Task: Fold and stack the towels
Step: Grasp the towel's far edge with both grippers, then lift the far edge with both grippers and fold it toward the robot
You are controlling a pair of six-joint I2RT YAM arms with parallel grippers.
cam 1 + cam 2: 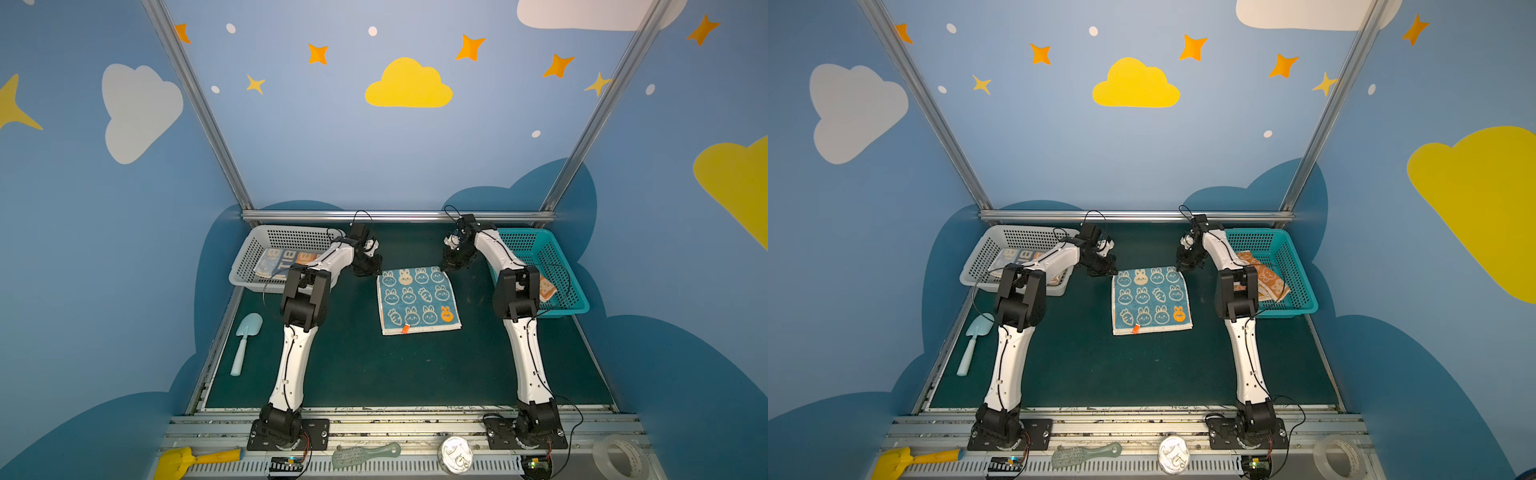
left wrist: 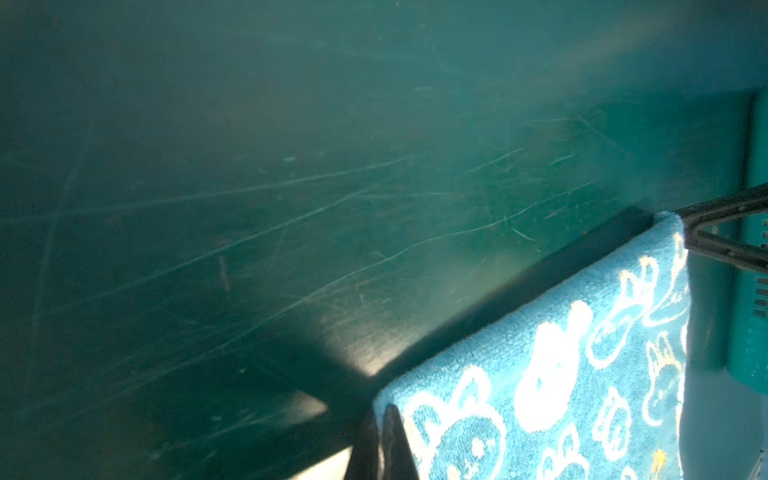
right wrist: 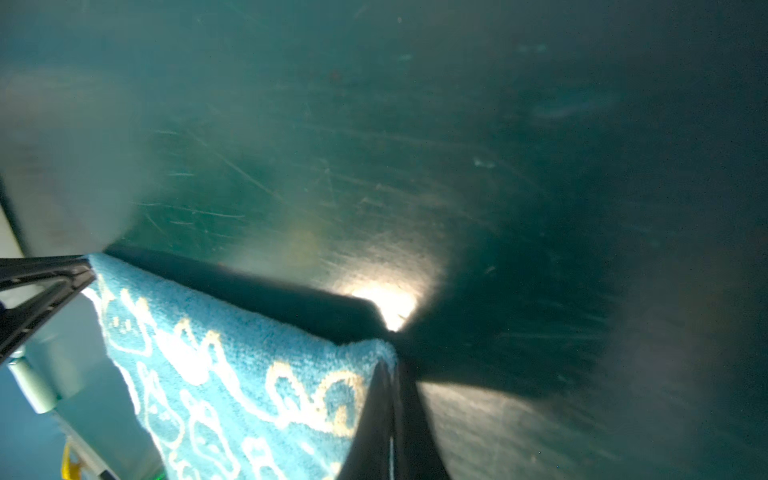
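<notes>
A blue towel (image 1: 417, 301) (image 1: 1150, 301) with white rabbit prints lies spread on the dark green table, seen in both top views. My left gripper (image 1: 373, 272) (image 2: 380, 413) is shut on its far left corner. My right gripper (image 1: 449, 266) (image 3: 390, 368) is shut on its far right corner. In both wrist views the blue towel's (image 2: 561, 374) (image 3: 232, 365) far edge runs taut between the two grippers, slightly off the table. A lettered towel (image 1: 282, 262) lies in the white basket (image 1: 239, 279). An orange towel (image 1: 1262, 278) lies in the teal basket (image 1: 1289, 309).
A pale blue toy spade (image 1: 245, 345) lies left of the left arm. On the front rail sit a yellow scoop (image 1: 187, 459), a green brush (image 1: 365, 455), a round metal lid (image 1: 455, 455) and a tape roll (image 1: 619, 459). A metal rail (image 1: 395, 216) bounds the back.
</notes>
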